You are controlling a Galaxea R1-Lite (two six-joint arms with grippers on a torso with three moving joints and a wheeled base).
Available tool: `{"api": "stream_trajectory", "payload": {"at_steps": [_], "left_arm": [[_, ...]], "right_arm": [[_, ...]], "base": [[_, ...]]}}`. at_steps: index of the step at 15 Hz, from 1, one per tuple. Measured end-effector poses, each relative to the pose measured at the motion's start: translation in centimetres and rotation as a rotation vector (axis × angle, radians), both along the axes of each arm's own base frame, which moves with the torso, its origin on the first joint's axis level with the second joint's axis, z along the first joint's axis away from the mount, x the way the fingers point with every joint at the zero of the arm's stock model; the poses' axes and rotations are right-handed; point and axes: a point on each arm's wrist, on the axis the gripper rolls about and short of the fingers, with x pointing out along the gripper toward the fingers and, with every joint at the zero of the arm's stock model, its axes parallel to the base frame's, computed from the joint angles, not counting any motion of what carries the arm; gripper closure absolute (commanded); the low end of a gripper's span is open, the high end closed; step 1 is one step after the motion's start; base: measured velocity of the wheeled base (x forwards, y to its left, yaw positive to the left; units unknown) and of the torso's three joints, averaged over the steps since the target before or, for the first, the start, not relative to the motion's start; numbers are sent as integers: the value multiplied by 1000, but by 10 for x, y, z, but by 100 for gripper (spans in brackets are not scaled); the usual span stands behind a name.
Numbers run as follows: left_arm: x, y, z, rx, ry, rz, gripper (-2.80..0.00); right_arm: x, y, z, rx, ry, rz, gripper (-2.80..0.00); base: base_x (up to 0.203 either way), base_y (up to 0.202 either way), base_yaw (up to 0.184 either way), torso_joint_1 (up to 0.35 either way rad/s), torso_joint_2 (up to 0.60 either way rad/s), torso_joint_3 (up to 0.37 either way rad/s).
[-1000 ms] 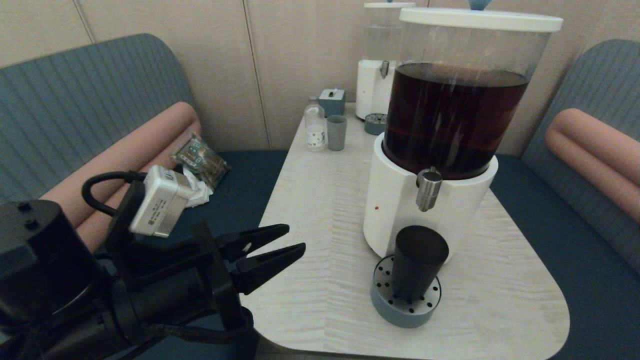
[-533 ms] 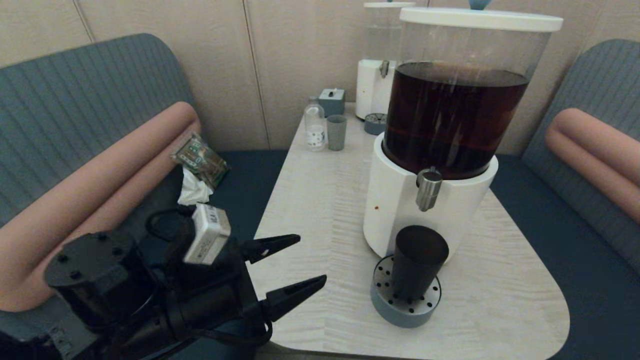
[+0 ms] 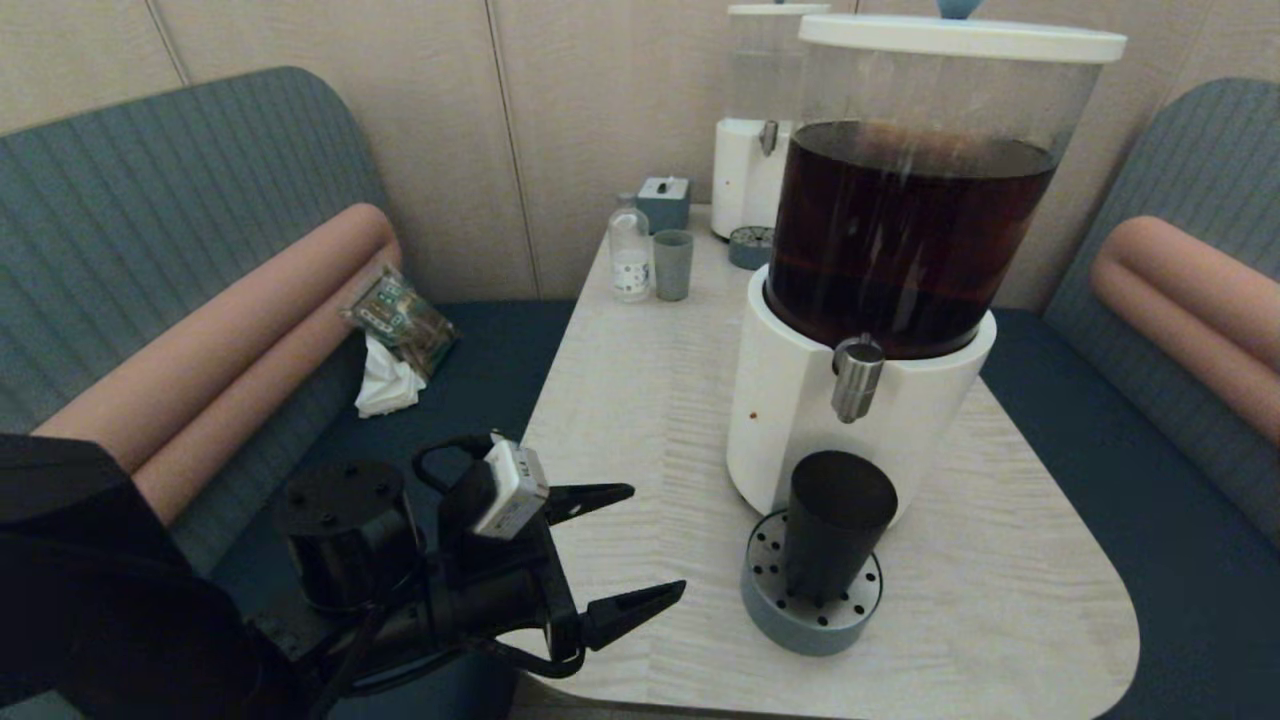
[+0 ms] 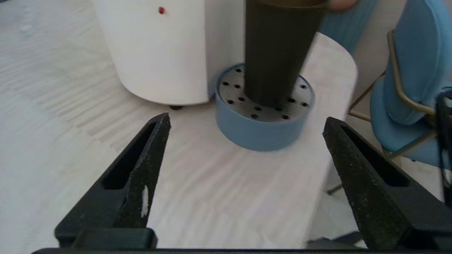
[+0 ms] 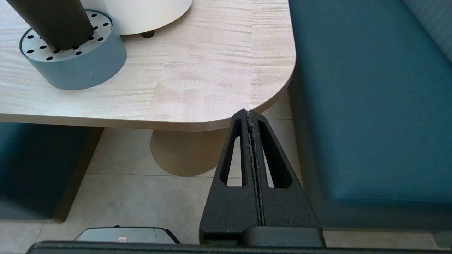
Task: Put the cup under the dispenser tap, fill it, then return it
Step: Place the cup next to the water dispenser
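Note:
The dark cup (image 3: 836, 524) (image 4: 279, 49) (image 5: 53, 21) stands upright on the blue-grey perforated drip tray (image 3: 800, 620) (image 4: 259, 132), directly below the steel dispenser tap (image 3: 856, 378) of the big white-based dispenser (image 3: 800, 420) holding dark brown liquid. My left gripper (image 3: 635, 545) (image 4: 245, 121) hovers low over the table's near-left corner, open wide, empty, pointing at the cup a short way off. My right gripper (image 5: 249, 112) is parked below the table's near-right edge, shut on nothing, and does not show in the head view.
A smaller white dispenser (image 3: 755, 160), a small bottle (image 3: 630, 250), a pale grey-green cup (image 3: 673, 265) and a small box (image 3: 664, 203) stand at the table's far end. Blue benches with pink bolsters flank the table (image 3: 640, 400); a packet (image 3: 400, 320) lies on the left bench.
My left gripper has dropped lower and moved right toward the cup, and its fingers have spread from partly open to wide open. The cup has not moved.

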Motion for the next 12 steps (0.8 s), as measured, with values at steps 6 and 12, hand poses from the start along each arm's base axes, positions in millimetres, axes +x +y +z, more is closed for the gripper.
{"api": "stream_trajectory", "payload": {"at_steps": [6, 12], "left_arm": [[22, -23, -12, -7, 3, -23, -280], [34, -51, -20, -18, -22, -18, -280]], "right_arm": [[0, 0, 0, 0, 0, 0, 0], [0, 0, 0, 0, 0, 0, 0]], "base": [[0, 0, 0, 0, 0, 0], [0, 0, 0, 0, 0, 0]]}}
